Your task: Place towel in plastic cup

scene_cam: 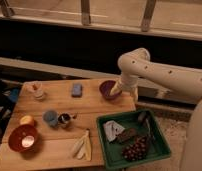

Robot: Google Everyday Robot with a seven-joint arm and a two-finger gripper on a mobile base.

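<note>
A pale folded towel (112,130) lies in the left part of a green tray (161,146) at the table's front right. A blue plastic cup (50,117) stands upright on the wooden table (59,102), left of the tray. My gripper (117,89) hangs from the white arm at the table's back right. It is over the rim of a purple bowl (107,90), far from both the towel and the cup. Nothing shows in it.
The tray also holds a brown block (127,135), dark grapes (136,149) and a dark utensil (142,118). On the table are a blue sponge (76,90), a small white cup (39,92), a dark can (64,119), a yellow fruit (27,120), an orange bowl (23,138) and a banana (81,146).
</note>
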